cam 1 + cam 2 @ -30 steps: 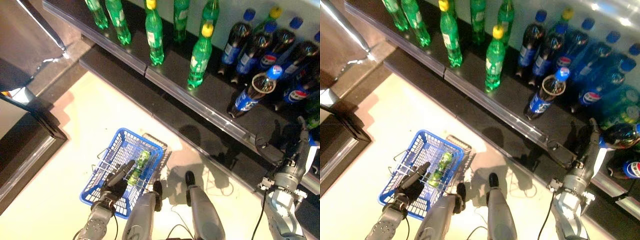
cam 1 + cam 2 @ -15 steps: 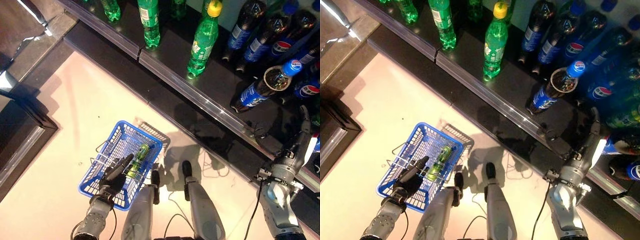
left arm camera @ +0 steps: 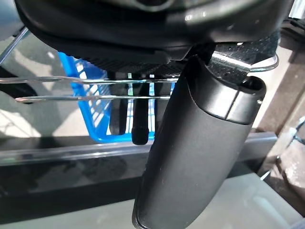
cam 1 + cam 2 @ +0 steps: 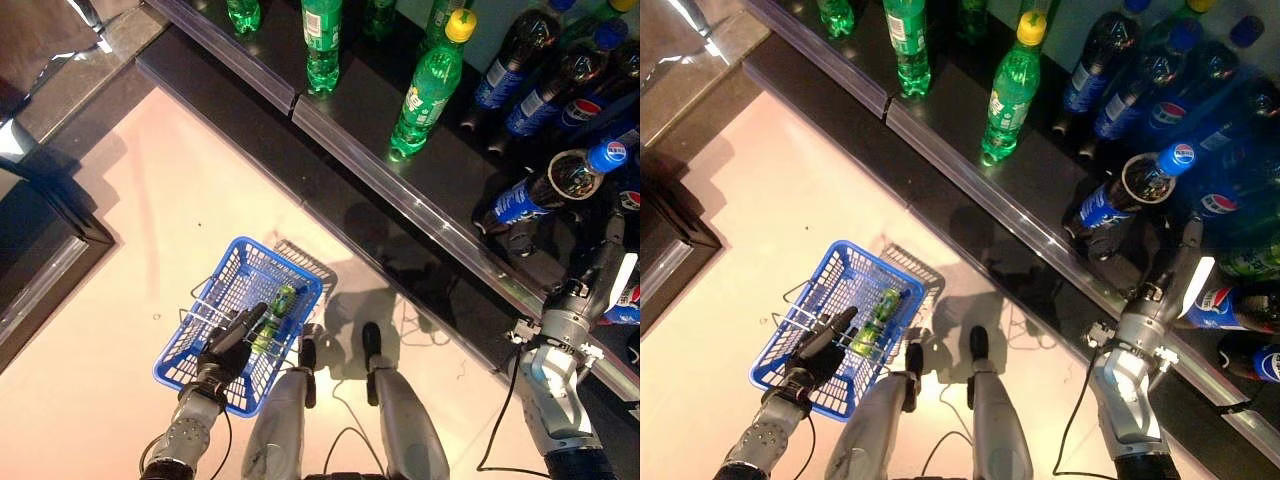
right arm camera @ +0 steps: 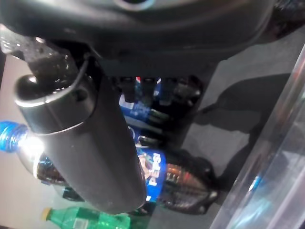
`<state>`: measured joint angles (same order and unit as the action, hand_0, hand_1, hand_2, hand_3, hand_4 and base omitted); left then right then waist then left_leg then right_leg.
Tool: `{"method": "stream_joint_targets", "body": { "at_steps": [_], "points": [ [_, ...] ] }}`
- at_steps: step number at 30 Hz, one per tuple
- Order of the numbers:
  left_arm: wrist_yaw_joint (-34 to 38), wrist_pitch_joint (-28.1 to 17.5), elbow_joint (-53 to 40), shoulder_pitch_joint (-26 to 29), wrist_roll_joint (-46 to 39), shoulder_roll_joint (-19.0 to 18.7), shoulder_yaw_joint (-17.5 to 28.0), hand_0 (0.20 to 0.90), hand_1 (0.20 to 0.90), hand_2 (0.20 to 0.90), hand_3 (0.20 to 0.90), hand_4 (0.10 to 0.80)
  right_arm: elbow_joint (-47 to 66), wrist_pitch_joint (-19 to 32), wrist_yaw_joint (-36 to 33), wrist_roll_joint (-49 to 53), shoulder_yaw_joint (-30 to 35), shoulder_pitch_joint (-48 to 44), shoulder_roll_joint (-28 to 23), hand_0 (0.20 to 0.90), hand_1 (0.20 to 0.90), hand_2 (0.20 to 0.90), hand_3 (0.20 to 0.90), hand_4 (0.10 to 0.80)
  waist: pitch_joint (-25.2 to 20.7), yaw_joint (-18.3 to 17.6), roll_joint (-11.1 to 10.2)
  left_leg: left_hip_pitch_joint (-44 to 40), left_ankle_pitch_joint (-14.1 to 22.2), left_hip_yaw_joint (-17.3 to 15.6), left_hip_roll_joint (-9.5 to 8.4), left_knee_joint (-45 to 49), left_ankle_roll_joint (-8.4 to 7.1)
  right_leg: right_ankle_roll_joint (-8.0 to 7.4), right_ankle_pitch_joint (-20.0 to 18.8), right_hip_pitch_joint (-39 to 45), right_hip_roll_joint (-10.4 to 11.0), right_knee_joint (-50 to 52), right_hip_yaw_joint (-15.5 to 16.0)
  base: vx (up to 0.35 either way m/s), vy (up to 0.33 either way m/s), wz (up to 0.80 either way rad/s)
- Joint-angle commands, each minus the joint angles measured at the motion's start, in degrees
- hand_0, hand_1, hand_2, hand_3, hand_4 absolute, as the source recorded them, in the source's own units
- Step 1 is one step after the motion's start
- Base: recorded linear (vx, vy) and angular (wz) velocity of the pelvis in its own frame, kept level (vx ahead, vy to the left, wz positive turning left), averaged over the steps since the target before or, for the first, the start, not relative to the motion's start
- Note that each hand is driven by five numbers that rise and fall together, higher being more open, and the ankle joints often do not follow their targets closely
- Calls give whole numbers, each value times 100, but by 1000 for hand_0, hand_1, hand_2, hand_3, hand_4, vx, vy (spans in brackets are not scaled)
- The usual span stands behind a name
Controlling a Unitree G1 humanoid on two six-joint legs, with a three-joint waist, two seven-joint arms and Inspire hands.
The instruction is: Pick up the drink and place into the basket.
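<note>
Blue plastic basket: a lattice-walled basket with wire handles hangs from the left hand above the floor near the shelf's front edge, at the robot's left.
Contents: one green bottle is seen lying on its side inside the basket, towards its right wall.
Left hand: it is held over the basket's near part, touching the wire handles; the fingers are stretched out straight and the handles are gripped. In the left wrist view the handles and the blue wall are seen past the straight fingers.
Green bottles: several are stood upright along the shelf's left and middle part; the one nearest the front edge bears a yellow cap.
Dark cola bottles: a cluster with blue labels and blue caps is stood at the shelf's right part, behind the green ones.
Drink: one dark bottle with a blue cap is seen tilted near the shelf's front edge, apart from the right hand.
Right hand: it is raised over the shelf's right end, close to the cola bottles. Its fingers are open; a blue-labelled bottle is seen just past them in the right wrist view.
Shelf: a black, glossy board with a clear strip along its front edge.
Floor: pale and smooth, with a dark border at the left.
</note>
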<state>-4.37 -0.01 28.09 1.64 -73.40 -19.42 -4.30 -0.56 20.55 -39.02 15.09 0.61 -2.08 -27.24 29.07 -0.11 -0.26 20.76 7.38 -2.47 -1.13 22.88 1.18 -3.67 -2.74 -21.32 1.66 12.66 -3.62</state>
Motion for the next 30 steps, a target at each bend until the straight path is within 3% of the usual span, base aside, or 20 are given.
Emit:
{"method": "stream_joint_targets", "body": {
  "at_steps": [1,11,30],
  "points": [
    [-332,-525,-827,297,-28,-662,324,300,300,300,200,100,534,416,-150,30,44,-458,-394,900,900,900,900,800,-217,64,-106,130,-150,518,-234,-156,-74,-300,403,413,-235,43,121,-28,-14,4],
    [-198,-690,-762,787,-115,-723,242,300,300,300,200,100,277,512,-123,234,-27,-1152,-370,900,900,900,900,800,72,63,-116,318,-159,587,-211,-105,-86,-270,391,233,-202,154,193,-48,-8,3],
    [-252,-810,-306,1455,-327,-698,174,300,300,300,200,100,-590,645,-251,672,34,-2413,-571,900,900,900,900,800,72,18,-9,874,-199,539,-184,37,-62,-173,403,-340,-113,356,269,-27,10,1]
  ]
}}
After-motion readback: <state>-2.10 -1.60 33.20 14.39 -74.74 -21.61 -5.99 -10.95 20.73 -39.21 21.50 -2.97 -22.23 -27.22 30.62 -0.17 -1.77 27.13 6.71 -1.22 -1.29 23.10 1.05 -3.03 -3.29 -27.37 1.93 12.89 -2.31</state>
